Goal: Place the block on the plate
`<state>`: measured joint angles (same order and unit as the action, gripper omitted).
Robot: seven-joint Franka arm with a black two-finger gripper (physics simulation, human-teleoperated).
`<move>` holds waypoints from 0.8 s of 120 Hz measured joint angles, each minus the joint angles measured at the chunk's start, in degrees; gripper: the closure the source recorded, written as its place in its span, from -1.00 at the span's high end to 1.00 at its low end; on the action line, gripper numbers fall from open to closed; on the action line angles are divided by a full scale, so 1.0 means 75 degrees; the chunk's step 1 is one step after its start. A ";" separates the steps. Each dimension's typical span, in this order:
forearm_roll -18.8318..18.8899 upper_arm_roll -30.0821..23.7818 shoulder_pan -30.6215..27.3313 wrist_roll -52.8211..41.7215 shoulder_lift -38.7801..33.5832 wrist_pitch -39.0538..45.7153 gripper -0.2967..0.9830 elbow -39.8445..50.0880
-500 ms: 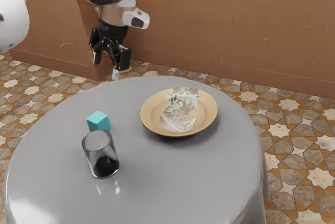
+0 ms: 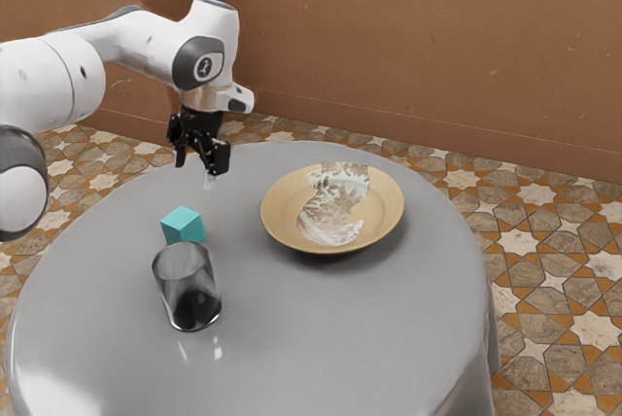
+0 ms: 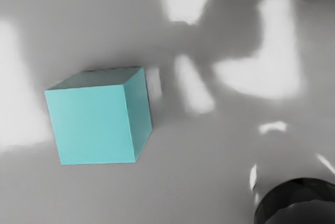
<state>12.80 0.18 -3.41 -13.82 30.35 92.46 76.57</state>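
White glare on the table (image 2: 330, 329)

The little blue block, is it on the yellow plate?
No, the block sits on the table near the glass, apart from the plate.

A ringed emblem (image 2: 203, 68), too small to read, marks the dark cap (image 2: 184, 66) of the arm (image 2: 154, 42).

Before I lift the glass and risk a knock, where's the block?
The block sits toward the exterior view's left, on the table, just beyond the glass.
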 joint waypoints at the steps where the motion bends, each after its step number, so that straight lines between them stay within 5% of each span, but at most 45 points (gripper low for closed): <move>1: -0.0024 0.0000 -0.0019 -0.0007 0.0021 0.0021 0.54 0.0007; 32: -0.0522 0.0115 -0.0436 -0.0186 0.0191 0.0844 0.54 0.1001; 96: -0.1342 0.0747 -0.0697 -0.0430 0.0907 0.2456 0.54 0.1055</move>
<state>2.74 5.79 -8.64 -17.04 37.15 110.89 84.48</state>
